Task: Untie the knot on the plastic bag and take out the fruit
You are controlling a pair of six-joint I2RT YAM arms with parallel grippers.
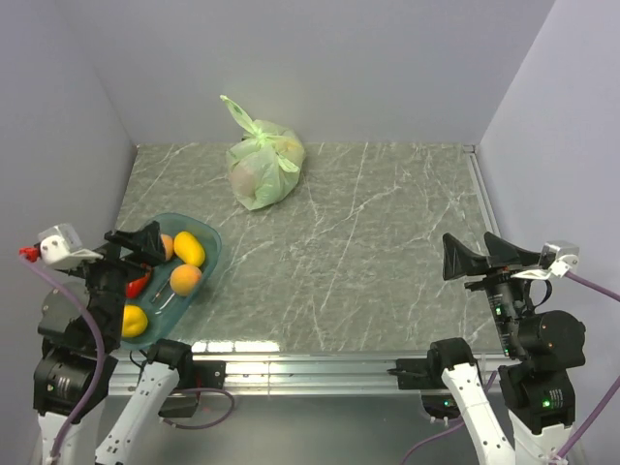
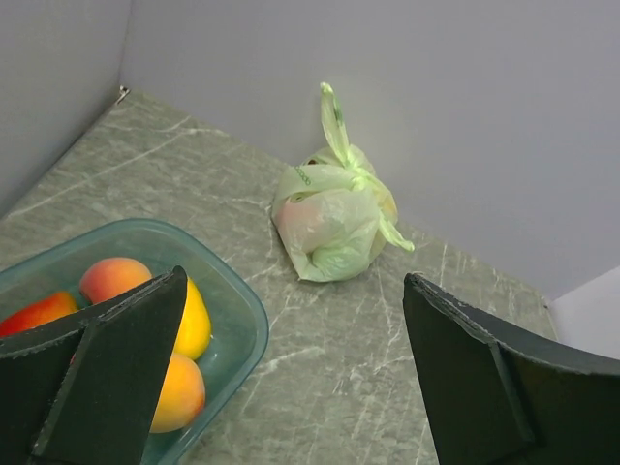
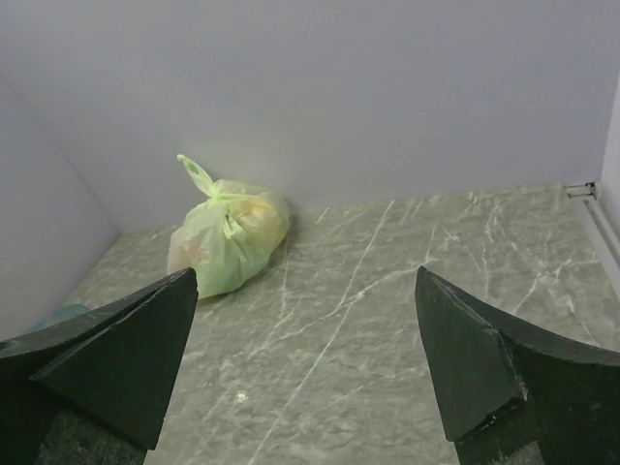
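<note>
Top: plastic bag (image 1: pixel 263 172) seen tied at far edge of table (image 1: pixel 387 252), fruit (image 1: pixel 248 180) enclosed.
Left wrist: left gripper (image 2: pixel 295 325) spread wide, empty, near teal tray (image 2: pixel 247 305).
Right wrist: right gripper (image 3: pixel 305 354) wide, empty; knot (image 3: pixel 218 197) best approached from above, tail pinched, plastic bag pinned.

Approach room around the plastic bag (image 1: pixel 263 172).
Bare table (image 1: pixel 368 262) runs from the near edge to the bag. The back wall (image 1: pixel 339 68) stands close behind the bag, and the teal tray (image 1: pixel 213 242) blocks the near-left corner.

One plastic bag (image 1: pixel 263 170), one teal tray (image 1: pixel 213 242), five loose fruits (image 1: pixel 185 279), two arms (image 1: pixel 528 334).
</note>
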